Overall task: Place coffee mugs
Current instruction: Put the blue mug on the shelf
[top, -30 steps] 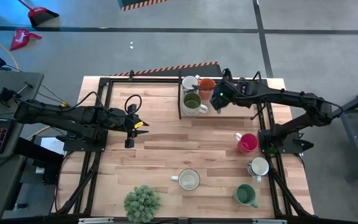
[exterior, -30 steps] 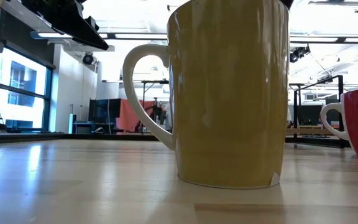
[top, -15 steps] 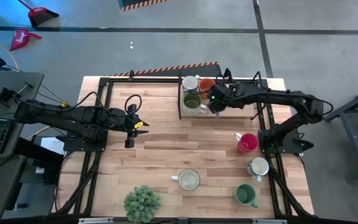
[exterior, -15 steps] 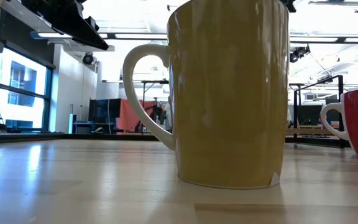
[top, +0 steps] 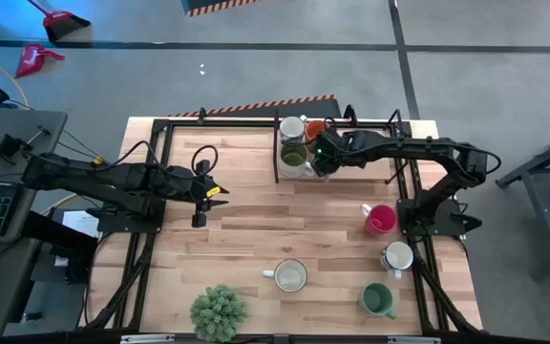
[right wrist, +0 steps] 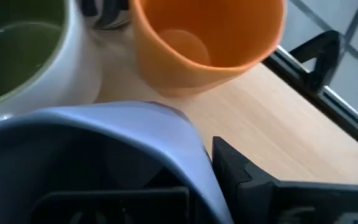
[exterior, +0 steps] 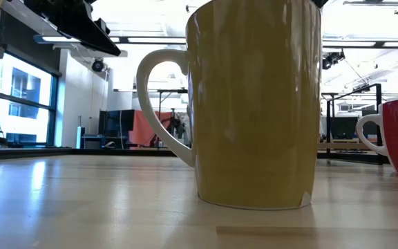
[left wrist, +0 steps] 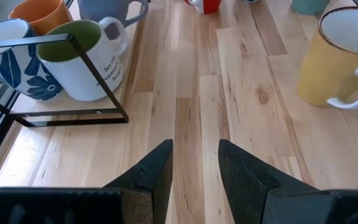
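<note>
Table: wood table (top: 246, 239), black frame rack (top: 280, 153) at far edge.
Placed: three mugs in rack (top: 294, 158).
In progress: right pincer (top: 321, 153) clamped on blue-grey mug (right wrist: 92, 155) at rack.
Left: magenta (top: 381, 219), mustard-yellow, white (top: 397, 256), green (top: 377, 300) loose.
Left pincer (top: 220, 191): apart, idle.

A blue-grey mug (right wrist: 104, 155) sits clamped in the right claw (top: 325, 155), upright at the back of the counter. Just beside it stand an orange mug (right wrist: 207, 34), a white mug with an olive green inside (top: 293, 159) and a white mug with blue flowers (left wrist: 8, 56), packed close together. Well apart from the claw, toward the front, stand a magenta mug (top: 381, 220), a white mug (top: 398, 256), a dark green mug (top: 377, 300) and a mustard-yellow mug (top: 289, 276), all upright.
</note>
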Robot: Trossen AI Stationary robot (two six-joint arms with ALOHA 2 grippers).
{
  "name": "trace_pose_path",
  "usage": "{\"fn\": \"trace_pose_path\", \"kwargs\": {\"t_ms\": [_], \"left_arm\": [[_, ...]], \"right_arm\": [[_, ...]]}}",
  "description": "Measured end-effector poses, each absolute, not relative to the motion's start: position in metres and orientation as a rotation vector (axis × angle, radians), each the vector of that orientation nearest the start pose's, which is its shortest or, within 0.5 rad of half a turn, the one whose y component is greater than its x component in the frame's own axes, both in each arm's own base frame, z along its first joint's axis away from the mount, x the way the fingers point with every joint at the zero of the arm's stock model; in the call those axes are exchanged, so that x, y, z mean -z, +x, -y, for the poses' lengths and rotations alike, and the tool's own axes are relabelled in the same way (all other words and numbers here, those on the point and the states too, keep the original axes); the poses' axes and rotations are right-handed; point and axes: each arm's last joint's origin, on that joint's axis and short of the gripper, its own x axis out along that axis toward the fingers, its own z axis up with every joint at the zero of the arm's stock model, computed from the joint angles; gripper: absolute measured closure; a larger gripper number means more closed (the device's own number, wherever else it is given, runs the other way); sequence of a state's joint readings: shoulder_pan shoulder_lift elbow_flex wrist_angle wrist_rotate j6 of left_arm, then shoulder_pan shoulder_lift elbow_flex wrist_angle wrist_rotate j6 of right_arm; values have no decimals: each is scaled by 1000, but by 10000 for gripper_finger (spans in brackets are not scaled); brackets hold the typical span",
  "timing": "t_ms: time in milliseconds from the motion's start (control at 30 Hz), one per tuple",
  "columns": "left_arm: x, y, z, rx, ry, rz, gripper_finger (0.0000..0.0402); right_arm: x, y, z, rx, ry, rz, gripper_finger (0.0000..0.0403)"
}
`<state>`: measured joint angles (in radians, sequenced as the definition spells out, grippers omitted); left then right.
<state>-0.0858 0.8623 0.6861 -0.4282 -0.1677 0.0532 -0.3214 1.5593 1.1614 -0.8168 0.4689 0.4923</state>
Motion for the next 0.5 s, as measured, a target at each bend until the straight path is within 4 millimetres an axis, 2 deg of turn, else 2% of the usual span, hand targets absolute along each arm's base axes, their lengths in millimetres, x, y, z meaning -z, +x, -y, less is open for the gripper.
{"fn": "trace_pose_path", "kwargs": {"t_ms": [500], "left_arm": [[-265,179,11,-63,129,-602,286]], "right_arm": [[-240,282,105,879,354,-1048,399]]}}
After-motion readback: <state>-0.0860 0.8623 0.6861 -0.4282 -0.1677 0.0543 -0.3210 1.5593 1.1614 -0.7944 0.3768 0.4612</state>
